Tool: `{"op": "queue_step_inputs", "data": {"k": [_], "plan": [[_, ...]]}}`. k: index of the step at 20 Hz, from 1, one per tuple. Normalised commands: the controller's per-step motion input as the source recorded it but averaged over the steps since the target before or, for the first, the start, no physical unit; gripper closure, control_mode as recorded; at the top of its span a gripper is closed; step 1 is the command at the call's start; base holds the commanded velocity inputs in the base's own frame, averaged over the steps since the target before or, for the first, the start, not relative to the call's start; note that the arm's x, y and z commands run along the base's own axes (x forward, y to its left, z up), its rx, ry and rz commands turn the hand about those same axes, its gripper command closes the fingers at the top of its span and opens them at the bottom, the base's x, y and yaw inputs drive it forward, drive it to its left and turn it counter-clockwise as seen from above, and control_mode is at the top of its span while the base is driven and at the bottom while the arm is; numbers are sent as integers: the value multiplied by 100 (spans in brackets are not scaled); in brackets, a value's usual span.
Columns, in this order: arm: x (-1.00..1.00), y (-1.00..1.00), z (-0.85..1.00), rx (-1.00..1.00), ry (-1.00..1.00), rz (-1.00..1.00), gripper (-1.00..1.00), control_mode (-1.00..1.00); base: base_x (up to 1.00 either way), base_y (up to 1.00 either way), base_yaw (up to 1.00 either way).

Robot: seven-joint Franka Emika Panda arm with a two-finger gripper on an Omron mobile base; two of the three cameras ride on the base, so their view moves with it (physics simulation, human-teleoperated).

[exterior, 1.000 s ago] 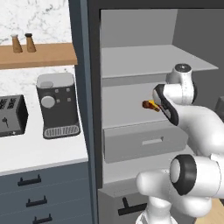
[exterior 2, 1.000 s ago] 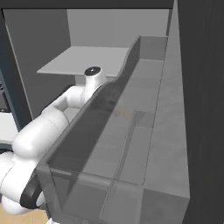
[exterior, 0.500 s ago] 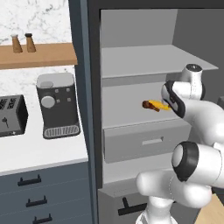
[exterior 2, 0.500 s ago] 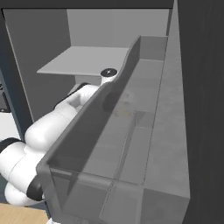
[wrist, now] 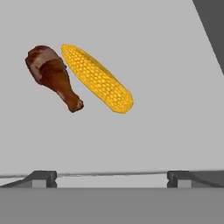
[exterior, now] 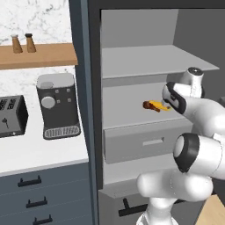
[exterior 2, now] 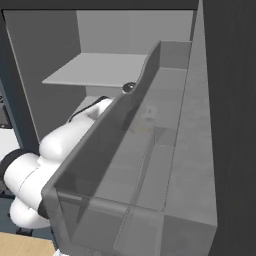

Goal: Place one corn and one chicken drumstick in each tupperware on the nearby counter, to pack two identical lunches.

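A yellow-orange corn (wrist: 97, 78) lies on a grey cabinet shelf (wrist: 166, 131), and a glossy brown chicken drumstick (wrist: 53, 76) lies close beside it without touching. The drumstick's bone end points toward my hand. My gripper (wrist: 111, 178) is open, its fingertips (wrist: 41, 177) held back from both foods with nothing between them. From the left base view the two foods (exterior: 156, 106) sit on the middle shelf, just left of my hand. The white counter (exterior: 39, 151) lies left of the cabinet. The tupperware is out of view.
A grey pull-out drawer (exterior: 145, 143) sits under the food shelf, with another shelf (exterior: 154, 61) above it. A coffee machine (exterior: 57, 105) and toaster (exterior: 11, 116) stand on the counter. Shakers (exterior: 22, 42) rest on a wooden wall shelf. A translucent grey panel (exterior 2: 130, 165) hides my hand from the right.
My hand has swung a little to the right and my forearm has come up, uncovering the foods in the left base view. The corn and drumstick have not moved.
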Motion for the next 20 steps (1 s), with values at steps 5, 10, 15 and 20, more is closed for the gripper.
{"op": "queue_step_inputs", "data": {"k": [5,10,15,20], "plan": [[34,0,-22,0,0,8,-100,-100,0,0,0],[30,0,-19,0,0,8,-100,-100,0,0,0],[36,-1,-18,0,0,8,-100,-100,0,0,0],[24,-14,-21,-3,0,8,-100,-100,0,0,0]]}}
